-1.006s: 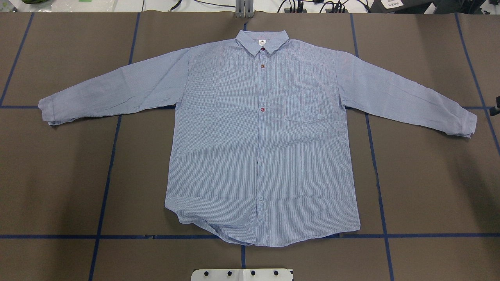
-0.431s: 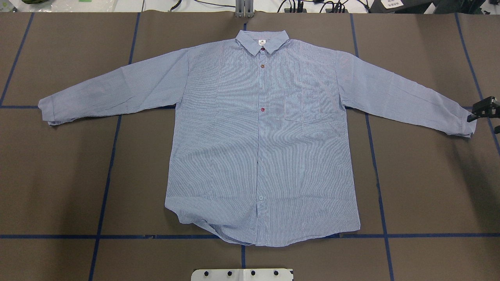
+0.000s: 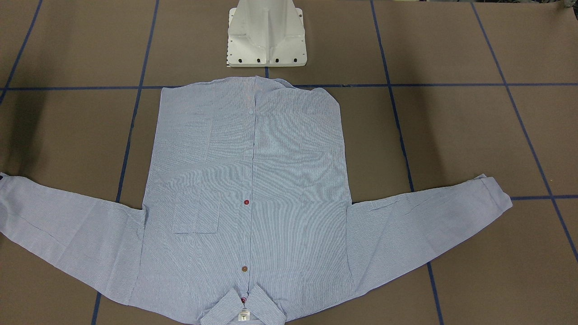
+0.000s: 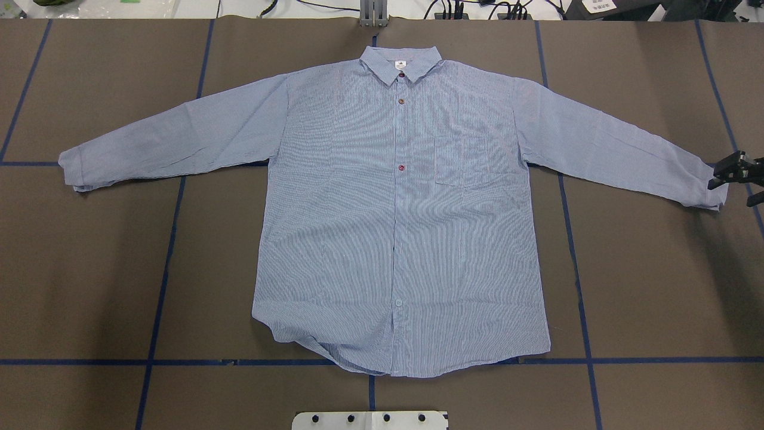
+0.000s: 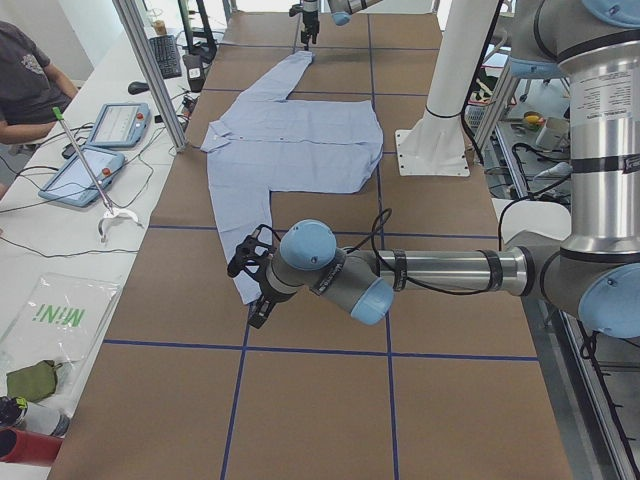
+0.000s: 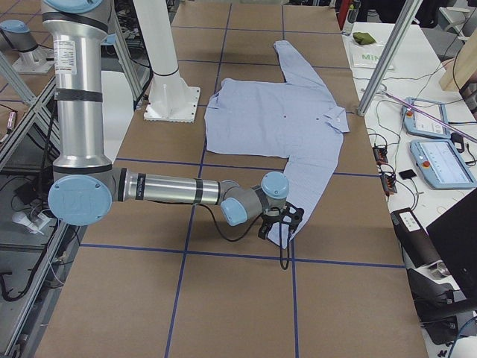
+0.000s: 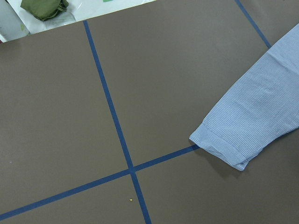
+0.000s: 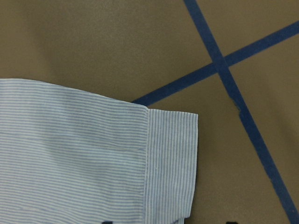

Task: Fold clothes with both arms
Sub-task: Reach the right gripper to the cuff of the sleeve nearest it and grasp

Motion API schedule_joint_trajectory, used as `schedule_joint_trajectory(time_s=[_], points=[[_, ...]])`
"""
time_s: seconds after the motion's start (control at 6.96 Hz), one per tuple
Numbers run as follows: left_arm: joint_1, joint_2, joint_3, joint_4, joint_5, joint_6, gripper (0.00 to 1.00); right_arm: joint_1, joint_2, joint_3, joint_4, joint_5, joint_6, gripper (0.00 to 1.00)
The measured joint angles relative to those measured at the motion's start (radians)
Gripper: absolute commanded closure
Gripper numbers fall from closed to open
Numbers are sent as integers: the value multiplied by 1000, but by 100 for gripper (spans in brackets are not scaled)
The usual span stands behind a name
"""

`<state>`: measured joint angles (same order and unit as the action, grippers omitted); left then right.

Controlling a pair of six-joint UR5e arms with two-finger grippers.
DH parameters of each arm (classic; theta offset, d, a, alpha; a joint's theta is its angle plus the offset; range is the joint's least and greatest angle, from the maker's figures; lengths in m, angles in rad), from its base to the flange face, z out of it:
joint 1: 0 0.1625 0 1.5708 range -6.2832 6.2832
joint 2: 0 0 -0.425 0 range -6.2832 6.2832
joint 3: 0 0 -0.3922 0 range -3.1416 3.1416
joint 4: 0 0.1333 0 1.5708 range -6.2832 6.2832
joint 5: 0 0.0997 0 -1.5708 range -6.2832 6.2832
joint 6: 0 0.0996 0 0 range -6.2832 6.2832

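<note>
Shirt: We see the shirt (image 4: 394,227) spread flat and face-up on the brown table (image 4: 656,286). It is buttoned, with its collar (image 4: 401,63) on the far side from the robot and its hem near the white pedestal (image 3: 267,36).
Sleeves: Both are stretched out sideways, angled slightly toward the robot.
Right gripper: We find the right gripper (image 4: 731,190) low at the right cuff (image 8: 170,163). Its fingers are spread apart, their tips showing on either side of the cuff edge in the wrist view, and nothing is clamped.
Left gripper: The left gripper (image 5: 250,288) hangs near the left cuff (image 7: 219,144). Its fingers are parted.
Table marks: Blue tape lines (image 7: 117,126) cross just beside each cuff.
</note>
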<state>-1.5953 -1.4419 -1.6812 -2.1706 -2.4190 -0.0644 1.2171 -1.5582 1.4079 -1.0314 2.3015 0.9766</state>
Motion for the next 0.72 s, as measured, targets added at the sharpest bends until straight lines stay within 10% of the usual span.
schedule_joint_trajectory(time_s=[0.43,0.72], points=[[-1,0,-2,0,0,0,1,-23,27,-43,1,1,5,20],[-1,0,-8,0,0,0,1,-30,27,-49,1,2,5,47]])
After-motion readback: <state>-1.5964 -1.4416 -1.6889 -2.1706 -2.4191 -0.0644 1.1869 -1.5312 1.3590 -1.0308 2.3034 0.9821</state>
